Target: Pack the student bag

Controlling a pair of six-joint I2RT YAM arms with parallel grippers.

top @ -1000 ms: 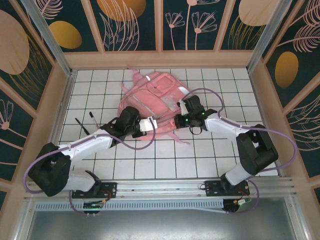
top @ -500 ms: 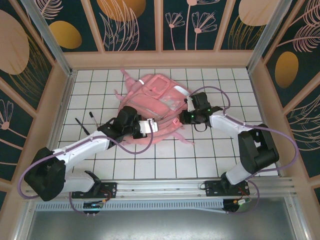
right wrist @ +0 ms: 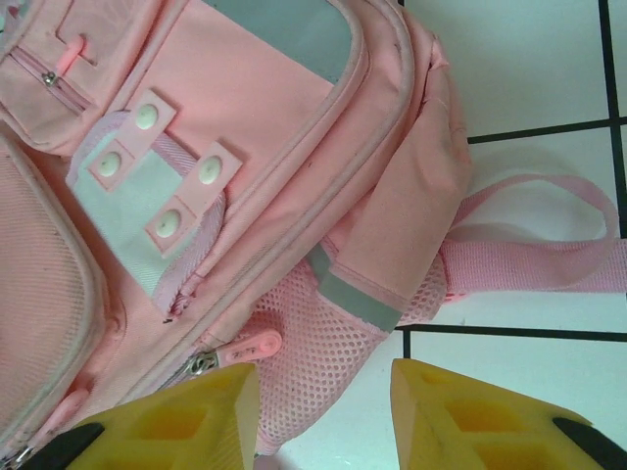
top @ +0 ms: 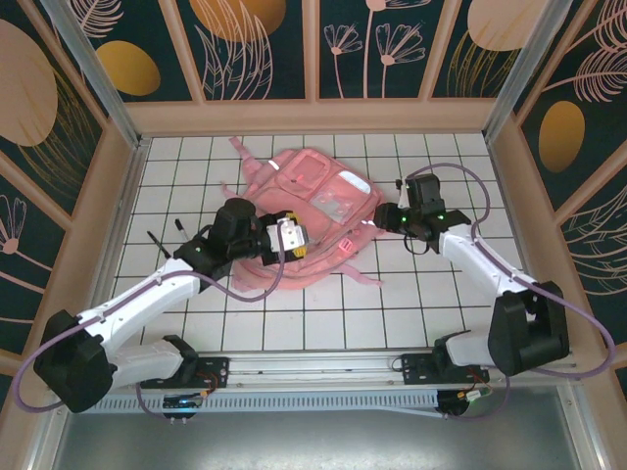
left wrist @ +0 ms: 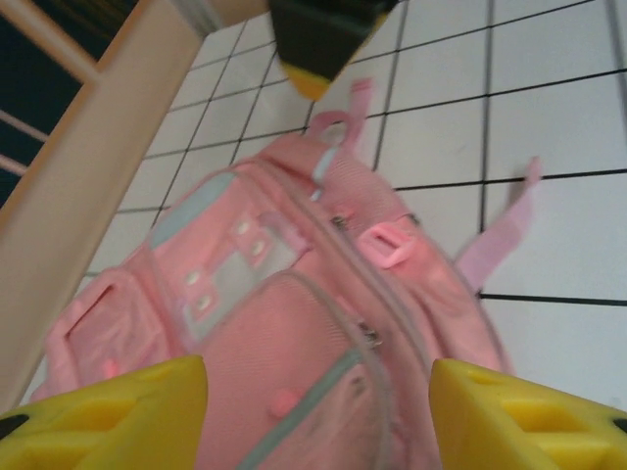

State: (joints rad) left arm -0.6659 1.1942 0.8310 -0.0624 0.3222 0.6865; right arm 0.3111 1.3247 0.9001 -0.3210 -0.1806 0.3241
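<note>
Two thin dark pens (top: 157,242) lie on the white tiled table (top: 441,304), at about 9 o'clock from the student bag (top: 313,201) and well apart from it. The bag lies flat with its front up, a little toward 12 o'clock from the middle of the table, and its pink straps trail out at 11 and at 5 o'clock.

The left gripper (top: 297,238) sits over the bag's 7 o'clock part. In the left wrist view its yellow fingers (left wrist: 118,411) stand wide apart, with nothing between them but the bag's front pocket (left wrist: 294,392) below. Whether they touch the fabric I cannot tell.

The right gripper (top: 385,217) is at the bag's 3 o'clock edge. In the right wrist view its jaws are also spread, holding nothing. The mesh side pocket (right wrist: 304,377) lies in the gap between the fingers, a pink zip pull (right wrist: 250,345) is just beside the left finger (right wrist: 186,416), and a strap loop (right wrist: 549,264) runs off toward 3 o'clock.
</note>
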